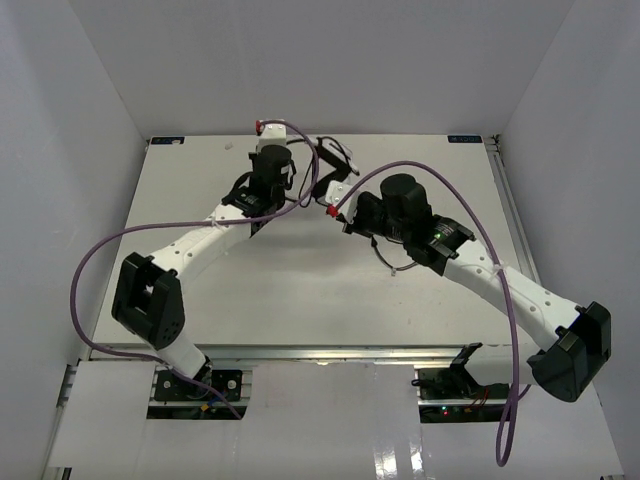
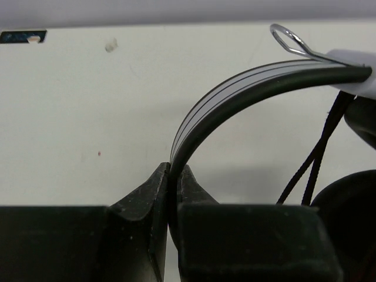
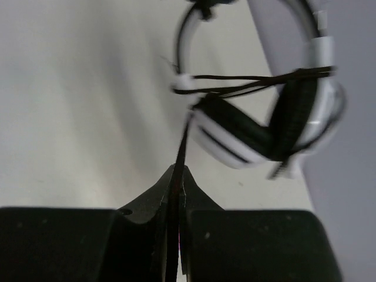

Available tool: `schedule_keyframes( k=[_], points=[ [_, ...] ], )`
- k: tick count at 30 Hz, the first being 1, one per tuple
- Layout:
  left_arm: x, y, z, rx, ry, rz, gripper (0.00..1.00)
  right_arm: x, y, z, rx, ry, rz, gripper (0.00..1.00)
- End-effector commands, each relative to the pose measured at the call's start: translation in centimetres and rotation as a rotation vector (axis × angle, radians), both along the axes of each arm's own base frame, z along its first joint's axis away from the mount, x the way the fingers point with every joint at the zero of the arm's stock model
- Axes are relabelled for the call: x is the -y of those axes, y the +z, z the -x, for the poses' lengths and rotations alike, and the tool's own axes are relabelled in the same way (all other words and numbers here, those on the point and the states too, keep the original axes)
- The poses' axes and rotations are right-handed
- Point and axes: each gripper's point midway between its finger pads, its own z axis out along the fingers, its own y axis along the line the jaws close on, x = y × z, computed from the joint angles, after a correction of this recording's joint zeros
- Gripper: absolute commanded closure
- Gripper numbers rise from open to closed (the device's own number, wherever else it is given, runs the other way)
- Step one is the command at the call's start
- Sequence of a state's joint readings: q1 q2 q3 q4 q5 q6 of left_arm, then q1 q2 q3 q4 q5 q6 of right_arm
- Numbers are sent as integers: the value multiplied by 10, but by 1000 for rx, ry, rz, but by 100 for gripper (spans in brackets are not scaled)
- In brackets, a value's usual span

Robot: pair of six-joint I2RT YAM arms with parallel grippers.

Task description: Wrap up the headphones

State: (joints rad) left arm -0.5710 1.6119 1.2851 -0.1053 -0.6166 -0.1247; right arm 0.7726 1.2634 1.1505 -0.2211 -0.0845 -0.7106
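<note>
Near half of table [image 1: 300, 300] open, headphones [image 1: 335, 160] blocking far centre, purple cables [image 1: 73, 295] arching alongside

Bright, even overhead light (right wrist view blurred)

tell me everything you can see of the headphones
The headphones are white and black, plastic by the look. The thin curved headband, pale on top with a black underside, is pinched edge-on by the shut left gripper. A metal wire loop sits near its end. An earcup shows white with black bands. The thin black cord crosses the frame in a few strands, and one run drops to the shut right gripper, which clamps it.
</note>
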Motion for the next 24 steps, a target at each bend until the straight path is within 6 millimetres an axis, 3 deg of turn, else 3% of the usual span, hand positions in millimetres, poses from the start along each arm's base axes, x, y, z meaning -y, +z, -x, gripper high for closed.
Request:
schedule_keyframes(
  k=[1, 3, 4, 11, 18, 22, 24],
  points=[
    [22, 35, 27, 93, -248, -68, 100, 66, 25, -39, 309, -256, 307, 91],
    [22, 24, 40, 71, -315, -103, 100, 72, 21, -44, 336, -282, 336, 90],
    [26, 28, 49, 78, -371, -99, 100, 75, 18, -47, 342, -295, 338, 89],
    [67, 3, 122, 17, -799, -4, 100, 76, 7, -66, 222, -282, 155, 84],
    [84, 21, 159, 19, -945, 141, 100, 80, -15, -71, -42, -206, -96, 78],
    [86, 41, 169, 42, -958, 217, 100, 66, -29, -55, -273, -45, -267, 79],
    [86, 53, 171, 61, -948, 258, 100, 54, -38, -34, -402, 82, -333, 79]
  ],
)
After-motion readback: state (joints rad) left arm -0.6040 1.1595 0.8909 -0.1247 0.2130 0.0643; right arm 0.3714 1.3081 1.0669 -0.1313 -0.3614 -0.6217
